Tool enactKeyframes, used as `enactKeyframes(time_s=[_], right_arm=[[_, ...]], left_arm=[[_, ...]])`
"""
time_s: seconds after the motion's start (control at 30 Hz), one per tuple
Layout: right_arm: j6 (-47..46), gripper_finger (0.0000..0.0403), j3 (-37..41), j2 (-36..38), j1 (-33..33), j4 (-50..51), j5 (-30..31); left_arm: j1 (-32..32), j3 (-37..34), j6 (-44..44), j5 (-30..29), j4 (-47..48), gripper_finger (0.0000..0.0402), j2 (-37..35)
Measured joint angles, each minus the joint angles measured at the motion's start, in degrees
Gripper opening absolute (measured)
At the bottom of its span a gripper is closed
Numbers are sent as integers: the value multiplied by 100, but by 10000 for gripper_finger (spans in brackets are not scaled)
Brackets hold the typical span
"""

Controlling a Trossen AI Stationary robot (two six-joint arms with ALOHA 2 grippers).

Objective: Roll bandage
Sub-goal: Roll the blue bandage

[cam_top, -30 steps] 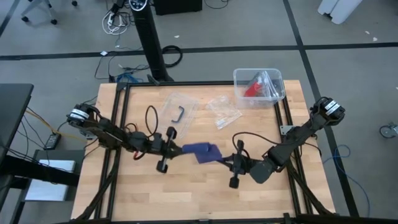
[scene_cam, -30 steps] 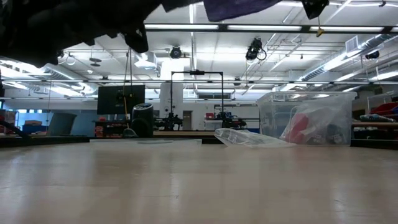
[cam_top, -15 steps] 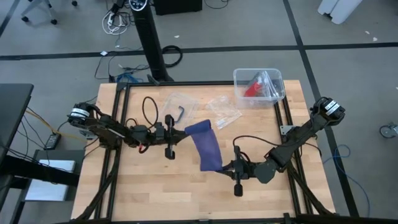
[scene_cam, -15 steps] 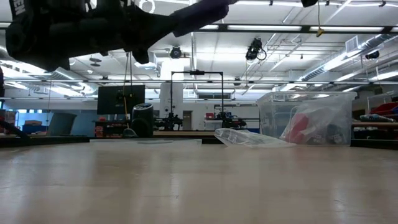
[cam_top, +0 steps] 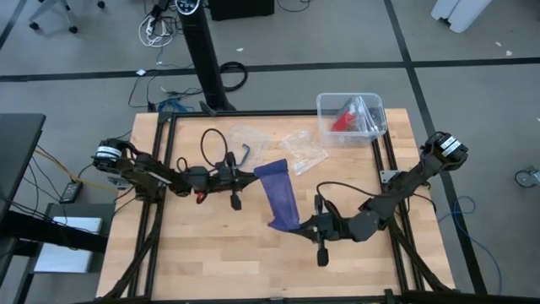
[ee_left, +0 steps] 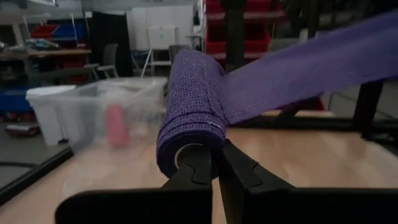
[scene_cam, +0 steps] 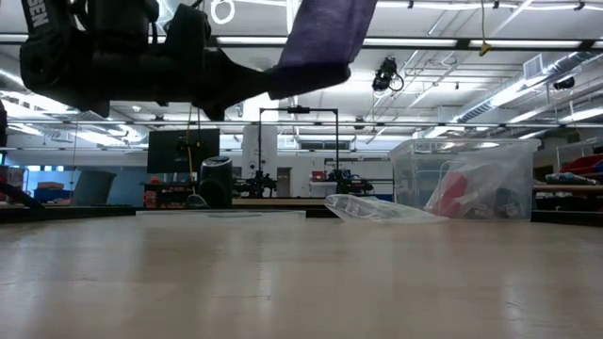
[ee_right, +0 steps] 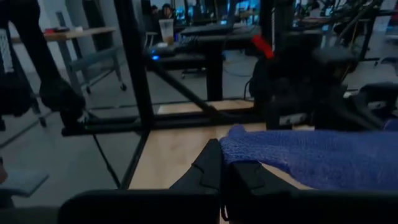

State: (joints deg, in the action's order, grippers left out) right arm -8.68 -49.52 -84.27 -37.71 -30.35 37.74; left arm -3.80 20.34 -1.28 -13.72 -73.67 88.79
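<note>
While being held clear of the worktop between both arms, the bandage [cam_top: 279,195] is spanning the middle of the table as a dark navy-blue strip, running from a rolled end near the centre toward the front edge. In the left wrist view, showing as a tight purple-blue roll [ee_left: 189,111] with the loose strip leading away from it. In the low view, hanging high above the wood [scene_cam: 325,38], not touching it.

Clenching the rolled end: the left gripper [cam_top: 250,175], reaching in from the left edge, fingers [ee_left: 198,167] pinched together at the core of the roll. Clamping the far end of the strip: the right gripper [cam_top: 297,225], coming in from the right edge toward the front half of the table, fingers [ee_right: 208,168] closed on the fabric's end [ee_right: 298,158].

Lying flat on the table [cam_top: 194,253] toward the back edge: a clear plastic lid just behind the left gripper, and a clear plastic bag right of it. Sitting at the back right corner: a clear plastic bin [cam_top: 351,118] holding a red item [cam_top: 341,119], well apart from the bandage. Looping above the left arm: a black cable [cam_top: 207,143].
</note>
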Motion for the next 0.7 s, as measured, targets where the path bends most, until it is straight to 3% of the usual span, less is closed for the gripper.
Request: enactKeyframes(time_s=[0.37,0.7], right_arm=[[389,0,-598,-2,613,333,-212],[852,0,-1311,-2,1323,913,-479]], left_arm=[[-2,2,193,-37,1064,9,0],[-247,59,317,-37,1194,9,378]])
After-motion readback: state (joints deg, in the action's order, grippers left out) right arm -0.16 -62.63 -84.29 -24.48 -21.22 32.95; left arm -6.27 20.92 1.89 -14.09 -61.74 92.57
